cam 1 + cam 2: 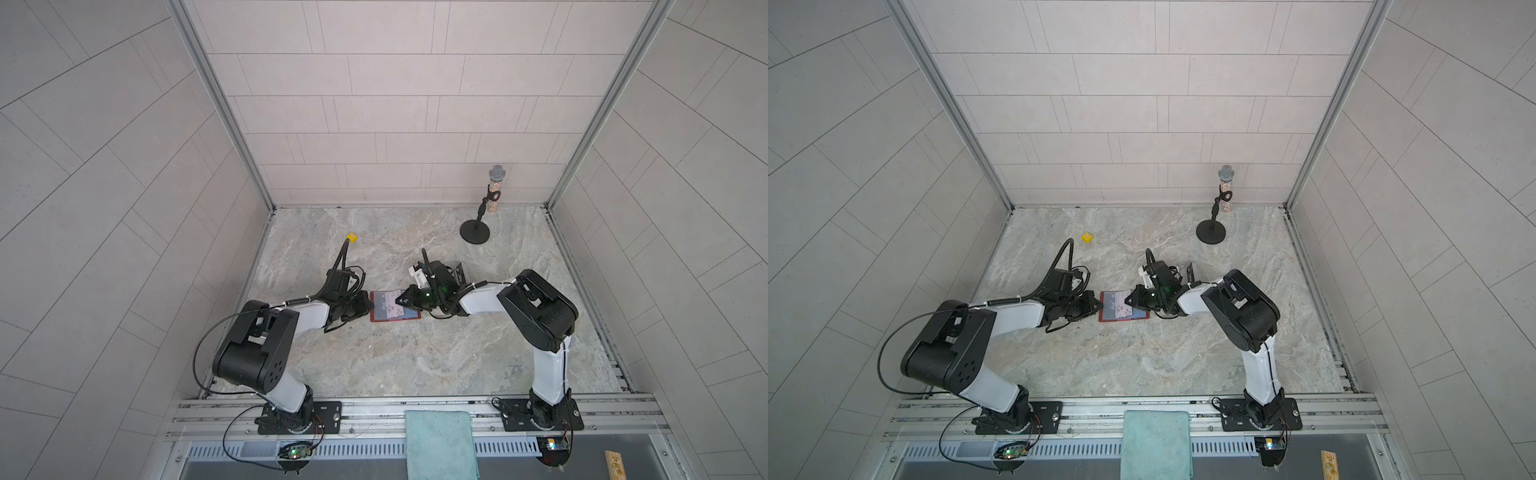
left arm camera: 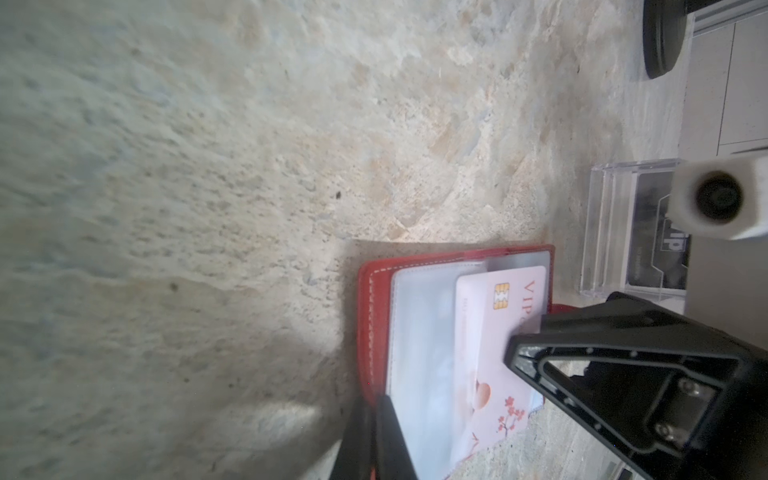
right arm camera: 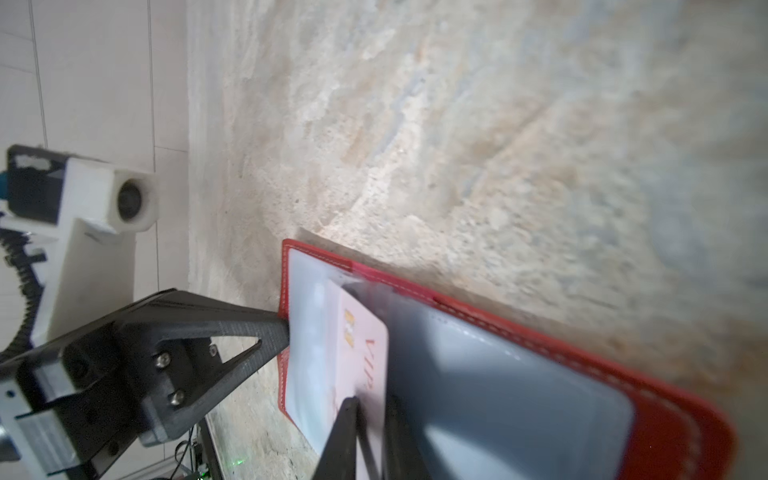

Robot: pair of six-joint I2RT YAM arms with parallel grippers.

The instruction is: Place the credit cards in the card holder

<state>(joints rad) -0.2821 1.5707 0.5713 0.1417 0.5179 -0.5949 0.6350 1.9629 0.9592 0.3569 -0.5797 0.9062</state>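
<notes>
Top views: wallet (image 1: 395, 319) open flat between the arms. Left gripper (image 1: 371, 308) at its left edge, right gripper (image 1: 402, 302) over the pink card (image 1: 390, 305) (right arm nearer).
Left wrist: left jaws pinched on the wallet edge. Card partly under the sleeve (image 2: 419, 332), long axis along the stitching. The black cards (image 2: 660, 253) in the stand (image 2: 602, 216) show clearly only here.
Right wrist: right jaws narrow astride the card; grip uncertain.
</notes>
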